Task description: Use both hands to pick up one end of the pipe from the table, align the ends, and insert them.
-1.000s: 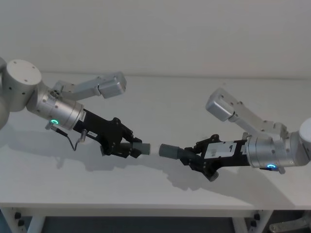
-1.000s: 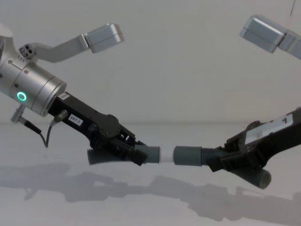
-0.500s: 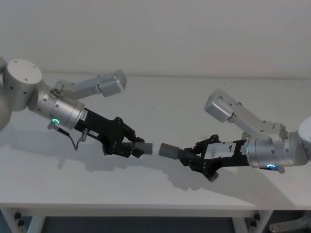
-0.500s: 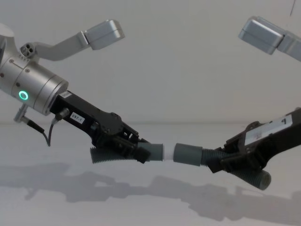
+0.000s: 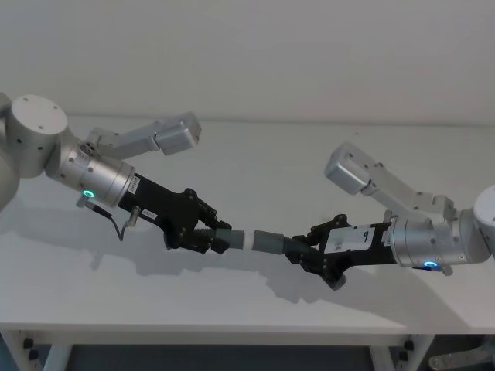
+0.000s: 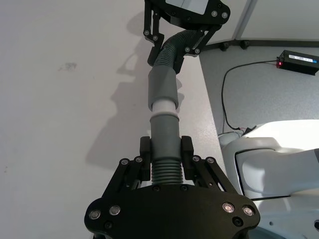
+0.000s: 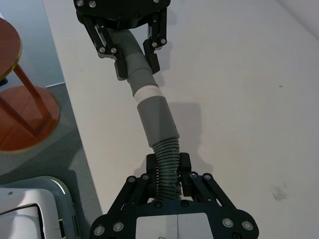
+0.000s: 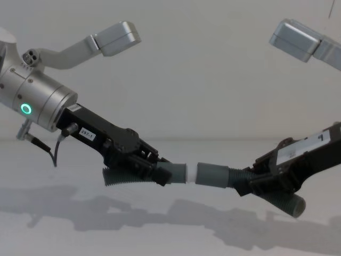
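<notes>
Both pipe pieces hang in the air above the white table [image 5: 232,305]. My left gripper [image 5: 207,235] is shut on the ribbed part of the left pipe piece [image 8: 120,177], whose smooth cuff [image 6: 164,133] ends in a white spigot [image 6: 163,106]. My right gripper [image 5: 306,253] is shut on the ribbed part of the right pipe piece [image 7: 167,158], whose wider grey cuff [image 7: 157,122] faces the spigot. The spigot's tip meets the mouth of the wide cuff [image 8: 212,174]; a white band still shows between the two cuffs. In the right wrist view the two pieces sit at a slight angle to each other.
The table's front edge [image 5: 232,328] runs below both arms. The left arm's elbow [image 5: 178,135] and the right arm's elbow [image 5: 352,171] stand up behind the grippers. Beside the table, the right wrist view shows a wooden stool [image 7: 20,94] on the floor.
My left gripper has carried its piece to the right and slightly up. The gap between the white spigot and the wide cuff has closed. The right gripper has barely moved.
</notes>
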